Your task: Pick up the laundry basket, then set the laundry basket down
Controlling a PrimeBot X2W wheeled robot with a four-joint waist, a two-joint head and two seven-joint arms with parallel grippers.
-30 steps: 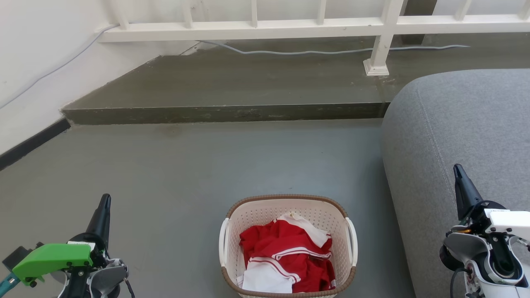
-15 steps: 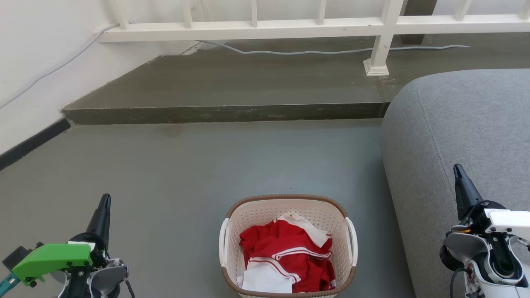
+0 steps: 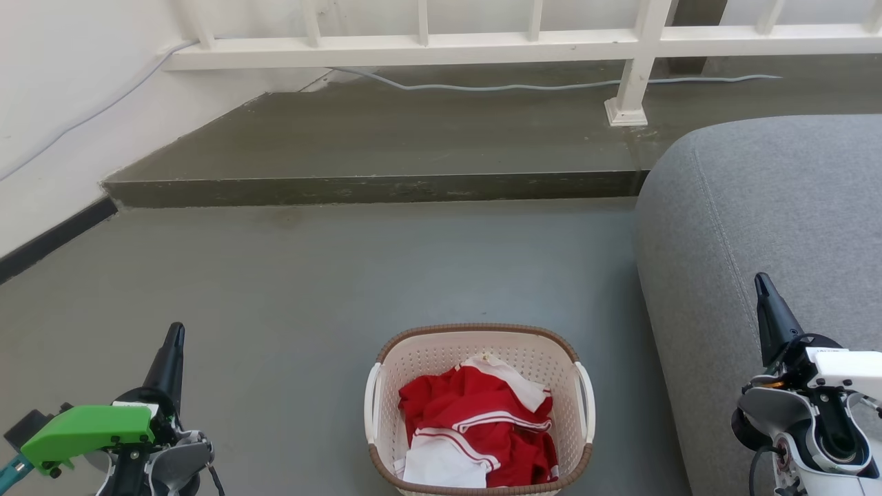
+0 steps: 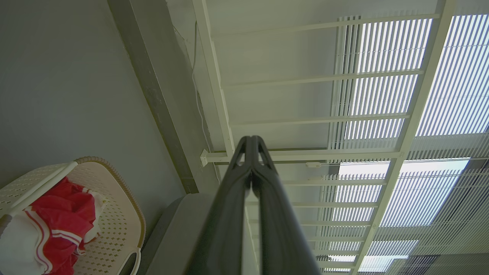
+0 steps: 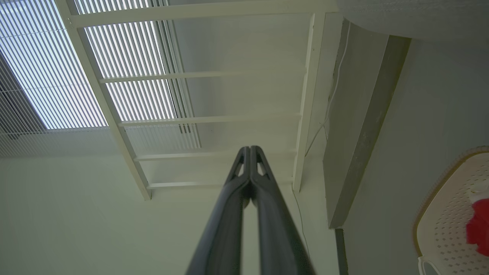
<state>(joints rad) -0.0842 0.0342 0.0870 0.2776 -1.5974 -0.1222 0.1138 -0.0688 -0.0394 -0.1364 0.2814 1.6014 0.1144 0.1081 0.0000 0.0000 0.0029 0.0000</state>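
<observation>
plainly, the one laundry basket [image 3: 427, 359] stands upright on the grey floor [image 3: 310, 275], just beside the grey sofa [image 3: 758, 207] and about midway between the arms. its two white side handles [image 3: 372, 403] face left and right, one toward each arm, which i judge suits a two-armed lift. inside lies a heap of red-and-white clothing [image 3: 482, 420]; how many pieces i cannot tell. the two grippers are each well apart from the basket: the left gripper [image 3: 176, 334] is over bare floor and the right gripper [image 3: 761, 284] is in front of the sofa. each has its two fingers pressed together to a point, holding nothing, as both wrist views show. a basket resting on the floor with both grippers clear of it fits either one waiting to be lifted or one already put back down; nothing here settles which.
</observation>
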